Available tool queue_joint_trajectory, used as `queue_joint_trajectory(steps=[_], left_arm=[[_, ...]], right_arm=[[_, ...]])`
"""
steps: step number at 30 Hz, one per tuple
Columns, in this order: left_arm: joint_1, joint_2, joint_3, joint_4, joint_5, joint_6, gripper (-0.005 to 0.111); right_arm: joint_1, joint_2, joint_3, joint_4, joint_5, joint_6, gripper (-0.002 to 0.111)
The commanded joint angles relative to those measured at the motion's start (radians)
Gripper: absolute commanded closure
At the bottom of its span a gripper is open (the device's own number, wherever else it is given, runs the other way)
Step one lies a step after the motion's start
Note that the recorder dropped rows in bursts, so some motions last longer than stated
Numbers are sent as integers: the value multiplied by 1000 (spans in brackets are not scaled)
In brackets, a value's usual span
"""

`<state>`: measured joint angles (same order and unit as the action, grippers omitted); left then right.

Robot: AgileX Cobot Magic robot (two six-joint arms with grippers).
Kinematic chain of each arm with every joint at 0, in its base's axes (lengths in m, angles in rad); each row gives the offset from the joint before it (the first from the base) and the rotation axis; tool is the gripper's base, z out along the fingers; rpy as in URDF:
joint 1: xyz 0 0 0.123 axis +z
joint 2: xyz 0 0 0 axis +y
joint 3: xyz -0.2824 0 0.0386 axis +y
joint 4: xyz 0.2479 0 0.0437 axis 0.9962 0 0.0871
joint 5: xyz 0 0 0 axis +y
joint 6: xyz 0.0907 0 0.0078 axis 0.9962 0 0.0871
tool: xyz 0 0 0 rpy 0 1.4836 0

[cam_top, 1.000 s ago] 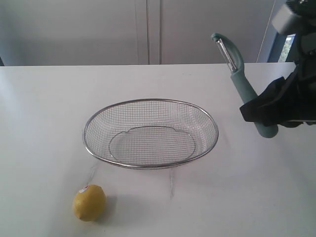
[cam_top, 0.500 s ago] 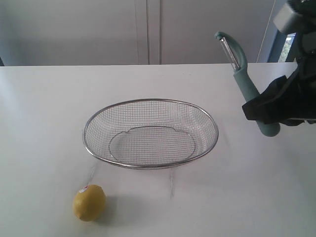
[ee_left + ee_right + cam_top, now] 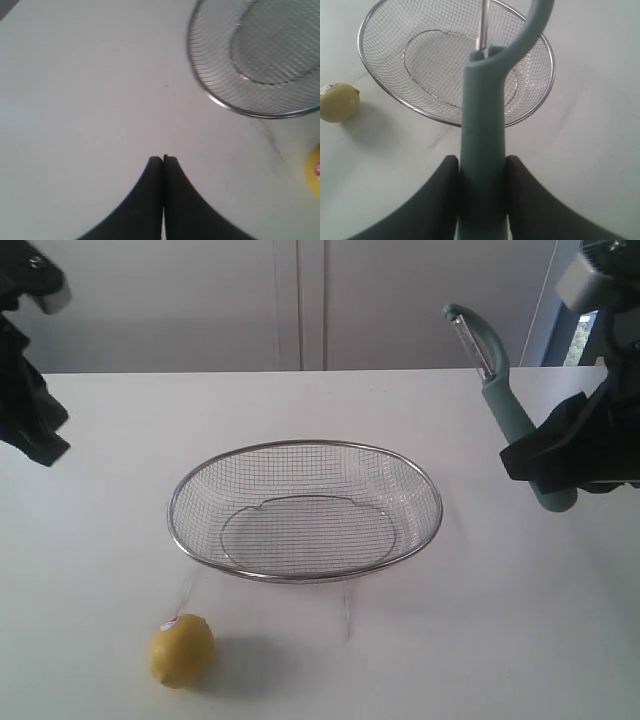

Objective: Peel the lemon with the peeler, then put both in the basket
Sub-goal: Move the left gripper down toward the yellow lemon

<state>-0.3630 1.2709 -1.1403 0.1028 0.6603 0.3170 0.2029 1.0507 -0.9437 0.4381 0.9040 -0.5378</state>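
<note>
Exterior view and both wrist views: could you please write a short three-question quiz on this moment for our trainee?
1. Multiple choice: the slim peeler with the dusty teal-blue plastic handle is held by A) the left gripper, B) the right gripper, C) nothing.
2. True or false: the small oval bright-yellow lemon lies on the white table, outside the wide silver wire-mesh basket.
3. Fill the gap: the left gripper's jaws are ___ and hold nothing.

Key: 1 B; 2 true; 3 shut.
</note>
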Motion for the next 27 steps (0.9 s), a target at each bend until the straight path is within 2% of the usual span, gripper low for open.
queue_joint_trajectory(steps=[1,7,12,16,19,23,25,27], left_arm=[[-153,-3,-7,6,107,1,107],[-293,-3,-7,-1,293,6,107],[-326,-3,0,-88,348,70,107],[-328,-3,53,-103,284,111,107],[-328,-3,146,-103,129,114,107],[-328,-3,208,-103,21,114,107],[-328,-3,249,-161,-45,56,107],[-328,12,257,-173,-48,-52,107]], right_arm=[[-2,-6,6,-3,-15,5,107],[-2,-6,6,-3,-22,5,107],[-2,-6,6,11,-29,5,107],[-2,-6,6,22,-50,22,107],[-2,0,6,29,-65,26,107],[-2,0,6,29,-74,26,107],[-2,0,9,34,-83,26,107],[-2,0,19,38,-96,26,107]])
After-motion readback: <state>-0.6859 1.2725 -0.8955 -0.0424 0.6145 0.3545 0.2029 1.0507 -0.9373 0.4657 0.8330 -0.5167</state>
